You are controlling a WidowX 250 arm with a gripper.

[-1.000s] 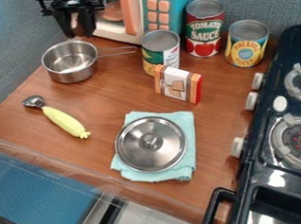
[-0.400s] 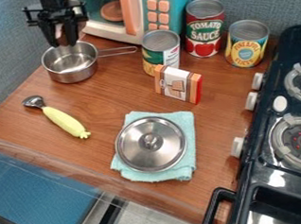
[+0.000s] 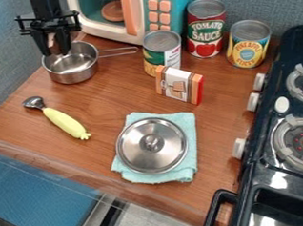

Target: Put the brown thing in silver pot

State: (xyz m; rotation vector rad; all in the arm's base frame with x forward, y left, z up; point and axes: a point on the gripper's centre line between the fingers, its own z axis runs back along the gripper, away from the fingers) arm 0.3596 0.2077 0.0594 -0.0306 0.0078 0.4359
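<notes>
OK so, the gripper [image 3: 56, 52] can be seen up in the upper left of the frame, hanging down at the back left rim of the silver pot [image 3: 71, 71]. A brown thing [image 3: 51, 40] is held in it, pretty much hidden behind the black fingers, so its full shape can't be made out. The fingertips are kept a bit apart, with the brown bit seen between and behind them. Whether the pot is being touched can't be told from this angle.

The pot is set on the wooden bench [image 3: 109, 105], its handle pointed right. Below it, at the left, a metal scoop [image 3: 33, 102] with a yellow handle [image 3: 66, 122] is laid down at a slant.

Near the middle of the frame, a folded turquoise cloth [image 3: 186, 122] is spread out, and a round silver lid [image 3: 153, 155] is placed on top of it, knob up.

Behind that, a small orange and white box [image 3: 178, 84] is stood upright, just in front of a green and yellow can [image 3: 161, 50]. A tall red can [image 3: 206, 28] and a yellow and blue can [image 3: 248, 43] are lined up to the right. At the top, a toy microwave [image 3: 165, 11] is parked, with an orange-brown disc [image 3: 112, 11] seen inside. The right side is taken up by a dark toy stove [image 3: 272, 175], with pale knobs fitted along its left edge.
</notes>
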